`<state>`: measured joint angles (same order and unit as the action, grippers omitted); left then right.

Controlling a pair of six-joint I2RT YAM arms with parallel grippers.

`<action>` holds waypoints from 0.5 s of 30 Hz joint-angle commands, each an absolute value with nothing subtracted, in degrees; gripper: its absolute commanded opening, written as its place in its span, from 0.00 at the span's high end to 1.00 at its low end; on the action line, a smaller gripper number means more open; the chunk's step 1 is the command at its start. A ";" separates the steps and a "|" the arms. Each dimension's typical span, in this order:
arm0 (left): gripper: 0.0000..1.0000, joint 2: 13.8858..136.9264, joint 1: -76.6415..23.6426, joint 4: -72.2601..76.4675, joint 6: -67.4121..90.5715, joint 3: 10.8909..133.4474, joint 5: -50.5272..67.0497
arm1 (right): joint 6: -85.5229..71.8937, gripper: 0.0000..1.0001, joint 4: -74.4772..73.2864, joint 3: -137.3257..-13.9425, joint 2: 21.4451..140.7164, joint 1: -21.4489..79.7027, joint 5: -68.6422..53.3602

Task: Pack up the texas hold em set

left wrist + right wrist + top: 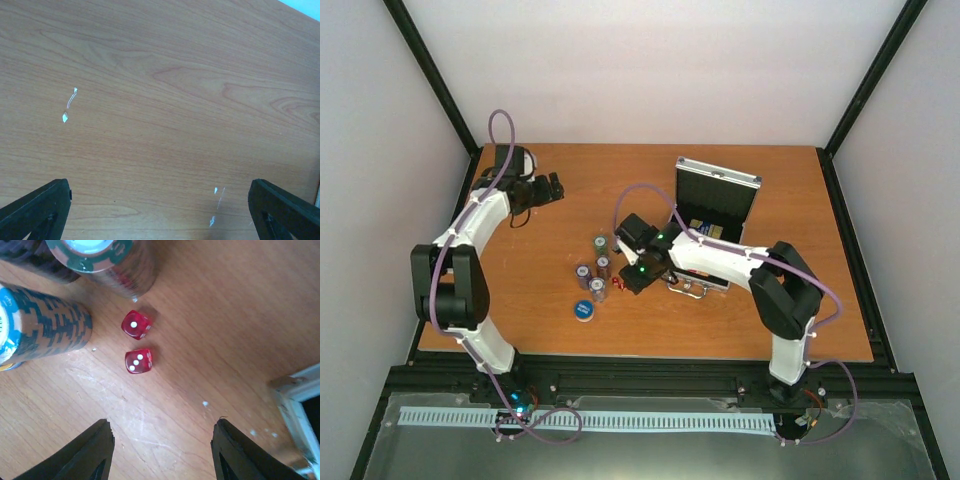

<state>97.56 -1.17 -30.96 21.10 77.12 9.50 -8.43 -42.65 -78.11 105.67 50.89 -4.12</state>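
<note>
Right wrist view: right gripper [162,422] spread, pinching nothing, poised short of two red dice [138,361], apparently aligning for pickup. Dice lie outside the open case [718,197], between it and chip stacks [47,335].

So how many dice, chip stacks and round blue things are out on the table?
Red dice: 2
Chip stacks: 4
Blue disc: 1
Total: 7
</note>
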 commanded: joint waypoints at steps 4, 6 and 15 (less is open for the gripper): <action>0.00 94.14 -0.61 -31.12 21.52 75.04 9.31 | -5.20 0.46 -38.37 -78.37 110.39 51.06 -7.99; 0.00 93.92 -0.61 -31.12 21.64 74.58 9.24 | -3.79 0.46 -38.00 -78.65 111.21 51.06 -7.68; 0.00 93.46 -0.61 -30.80 22.09 73.83 8.81 | -2.24 0.46 -37.01 -81.49 116.07 51.79 -8.17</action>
<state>95.37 -1.13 -31.03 21.26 73.67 9.30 -3.51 -38.76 -79.11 113.65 51.05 -7.64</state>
